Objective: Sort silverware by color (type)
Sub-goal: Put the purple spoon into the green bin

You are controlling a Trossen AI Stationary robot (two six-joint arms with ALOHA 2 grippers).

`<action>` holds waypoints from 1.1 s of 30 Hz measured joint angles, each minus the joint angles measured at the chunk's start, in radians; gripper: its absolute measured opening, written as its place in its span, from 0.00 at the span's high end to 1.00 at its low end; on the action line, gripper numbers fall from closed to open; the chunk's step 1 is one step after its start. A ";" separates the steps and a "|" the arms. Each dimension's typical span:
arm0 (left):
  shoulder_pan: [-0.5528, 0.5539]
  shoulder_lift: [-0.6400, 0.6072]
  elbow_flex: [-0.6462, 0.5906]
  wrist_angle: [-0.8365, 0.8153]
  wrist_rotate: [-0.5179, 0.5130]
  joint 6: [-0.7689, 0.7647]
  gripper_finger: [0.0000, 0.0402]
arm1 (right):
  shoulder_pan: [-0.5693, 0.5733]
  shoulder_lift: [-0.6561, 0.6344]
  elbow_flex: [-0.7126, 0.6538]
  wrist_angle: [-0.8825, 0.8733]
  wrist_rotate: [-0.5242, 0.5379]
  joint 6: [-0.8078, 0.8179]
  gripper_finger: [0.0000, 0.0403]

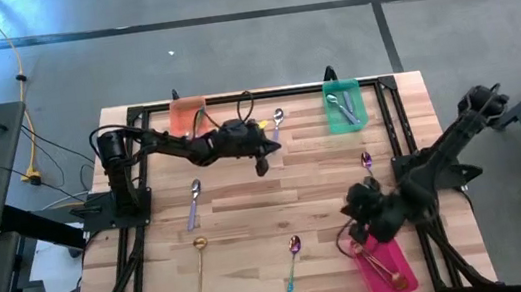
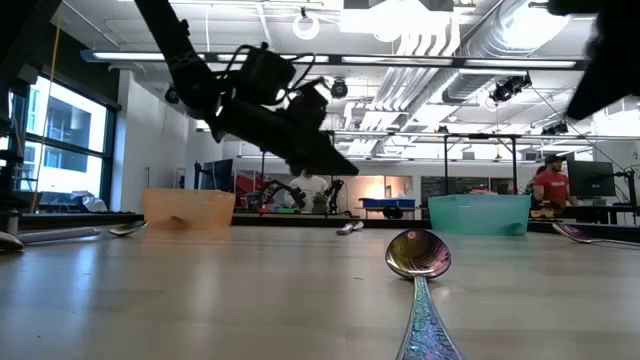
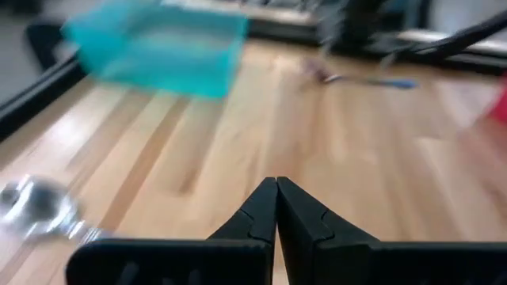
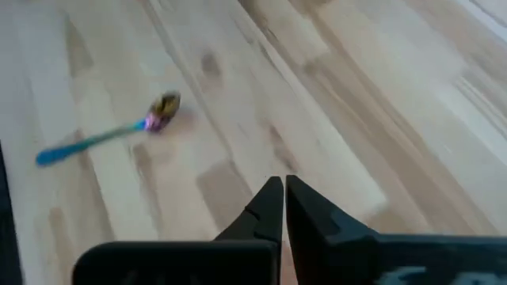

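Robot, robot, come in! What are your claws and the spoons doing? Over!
Left gripper shut, empty, above table centre. Right gripper shut, empty, by pink plastic tray. Iridescent blue-handled spoon and gold metal spoon lie unsorted. Nothing blocking.

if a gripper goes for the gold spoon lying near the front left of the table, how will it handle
The gold spoon looks thin and metal, so probably stiff and light. It lies flat on the table, so pinching it may be fiddly, and its smooth handle could slip.

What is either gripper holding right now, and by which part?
Nothing. The left gripper and the right gripper are both shut with nothing between their fingers.
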 joint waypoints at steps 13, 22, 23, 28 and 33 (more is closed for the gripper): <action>0.009 0.022 0.076 -0.242 -0.186 -0.182 0.75 | -0.414 -0.192 -0.454 0.832 -0.169 -0.652 1.00; 0.022 0.119 0.236 -0.438 -0.301 -0.256 0.57 | -0.523 -0.191 -0.454 0.840 -0.248 -0.786 1.00; 0.022 0.127 0.244 -0.449 -0.302 -0.260 0.57 | -0.524 -0.191 -0.454 0.840 -0.248 -0.796 1.00; 0.022 0.166 0.270 -0.498 -0.303 -0.278 0.57 | -0.523 -0.191 -0.454 0.840 -0.246 -0.816 1.00; 0.013 0.186 0.273 -0.508 -0.329 -0.233 0.59 | -0.523 -0.191 -0.454 0.840 -0.246 -0.819 1.00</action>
